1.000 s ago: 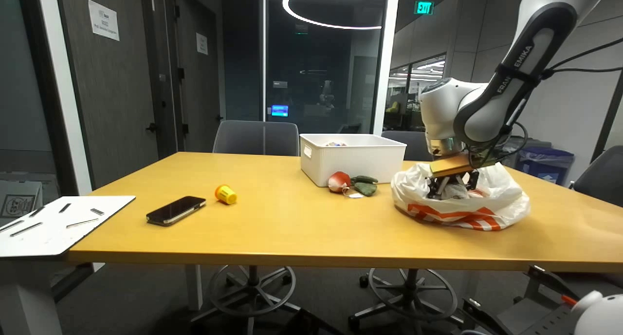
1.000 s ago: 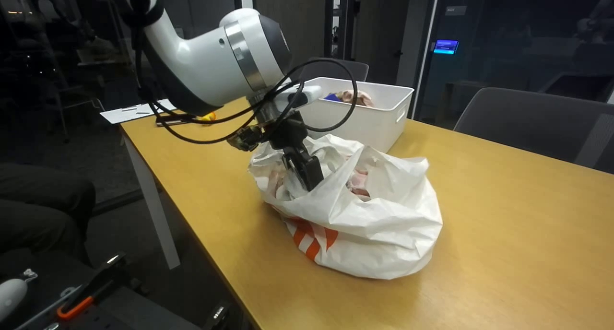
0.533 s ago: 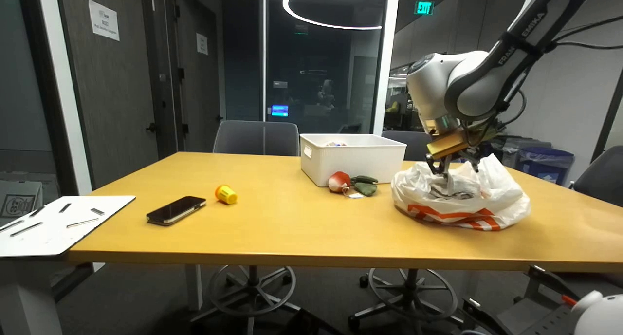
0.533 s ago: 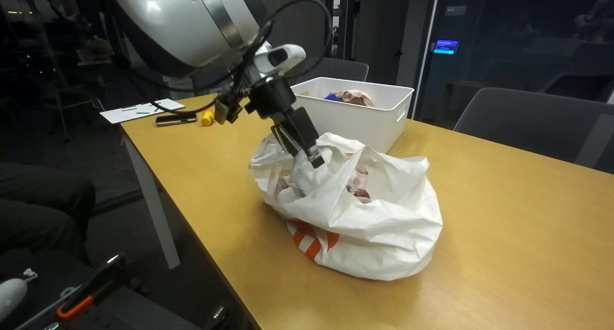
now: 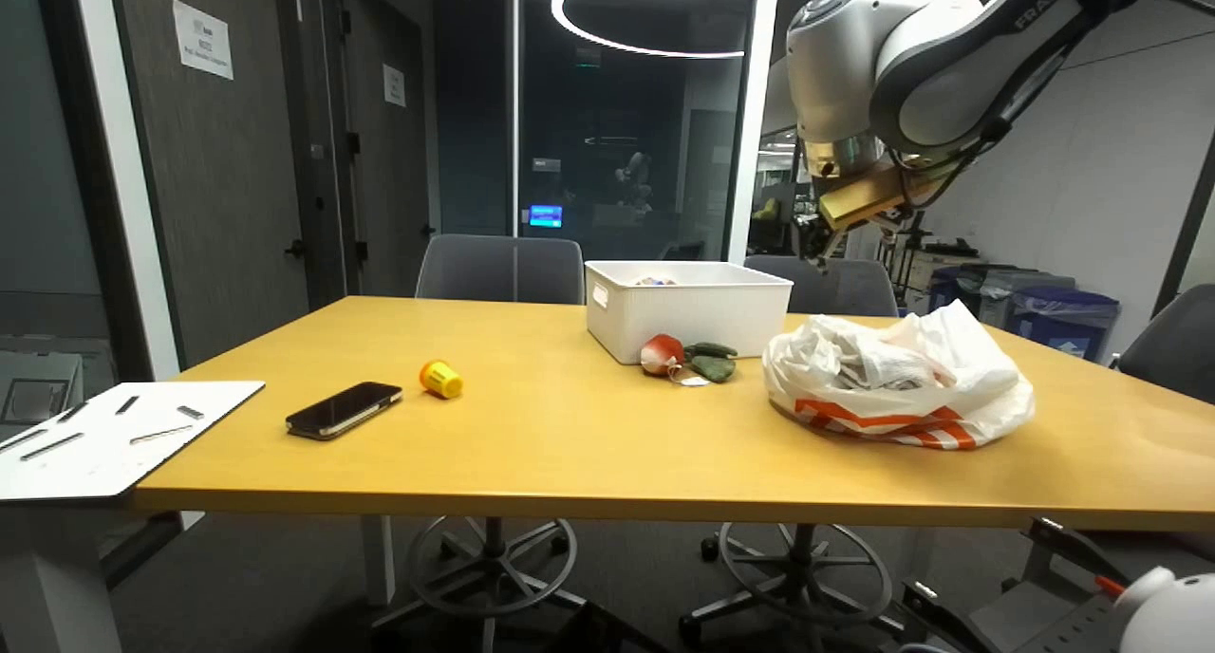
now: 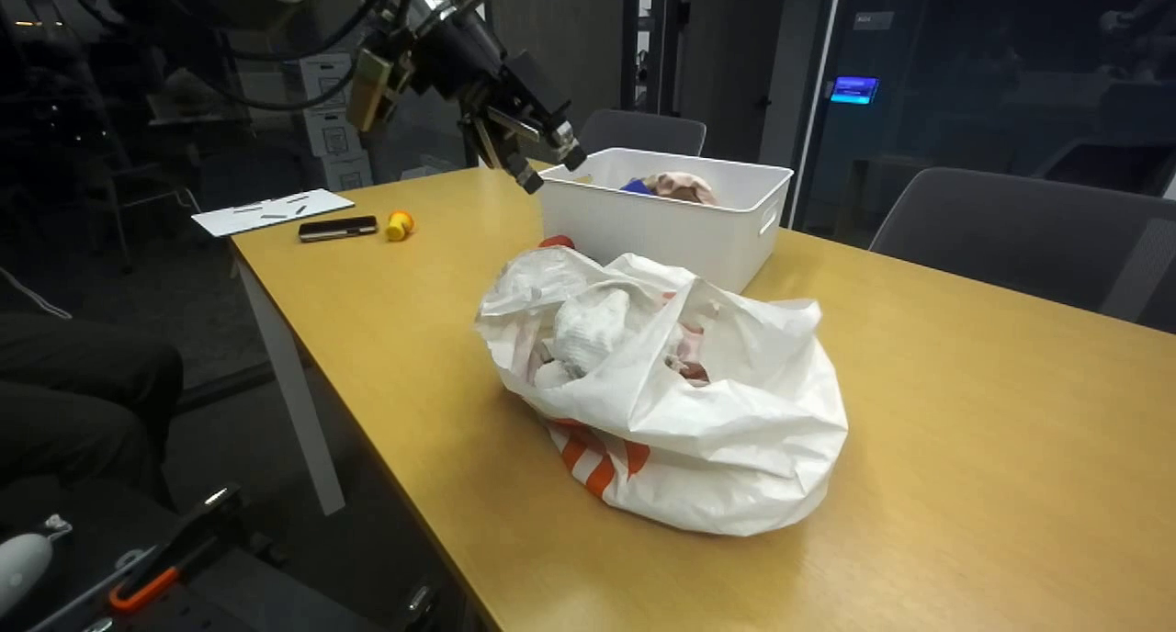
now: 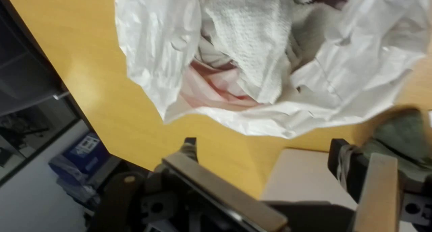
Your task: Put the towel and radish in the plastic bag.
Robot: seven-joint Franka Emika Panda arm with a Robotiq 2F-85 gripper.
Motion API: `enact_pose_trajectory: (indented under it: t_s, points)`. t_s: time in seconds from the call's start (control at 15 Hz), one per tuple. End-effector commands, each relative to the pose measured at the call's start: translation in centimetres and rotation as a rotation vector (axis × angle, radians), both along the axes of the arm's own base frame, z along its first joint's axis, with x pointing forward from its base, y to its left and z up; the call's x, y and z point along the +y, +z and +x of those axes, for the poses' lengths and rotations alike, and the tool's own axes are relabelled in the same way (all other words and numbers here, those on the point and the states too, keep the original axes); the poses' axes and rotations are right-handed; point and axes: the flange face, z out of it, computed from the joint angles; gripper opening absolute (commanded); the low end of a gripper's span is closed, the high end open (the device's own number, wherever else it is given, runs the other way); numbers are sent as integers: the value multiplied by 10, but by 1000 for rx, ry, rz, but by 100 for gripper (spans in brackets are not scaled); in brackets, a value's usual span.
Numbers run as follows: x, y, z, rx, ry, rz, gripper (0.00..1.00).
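Glass walls point(image 5: 617, 178) stand behind a tan table point(image 5: 532, 454), where the white towel point(image 7: 251, 39) lies crumpled inside the plastic bag point(image 6: 726, 448).
Pink material point(image 7: 219, 85) shows beside the towel. At eleven o'clock from the bag in both exterior views, well apart, the claw point(image 6: 551, 168) hangs released, fingers parted wide. At nine o'clock from the bag in an exterior view, the red-and-white radish point(image 5: 662, 355) rests on the table, green pieces point(image 5: 712, 368) just beside it, with the white box point(image 5: 712, 316) near at ten. Farther out at nine are a yellow container point(image 5: 441, 379), then a dark-screened phone point(image 5: 344, 409).
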Motion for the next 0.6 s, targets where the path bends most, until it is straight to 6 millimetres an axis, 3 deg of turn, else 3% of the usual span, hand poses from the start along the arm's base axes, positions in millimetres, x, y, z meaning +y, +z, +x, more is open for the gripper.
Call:
enact_pose_trajectory:
  t_s: [0.0, 0.27, 0.53]
  points:
    - [34, 7, 36, -46, 194, 50, 100]
    - [63, -28, 93, -94, 398, 177, 100]
    - [74, -88, 145, -73, 585, 295, 100]
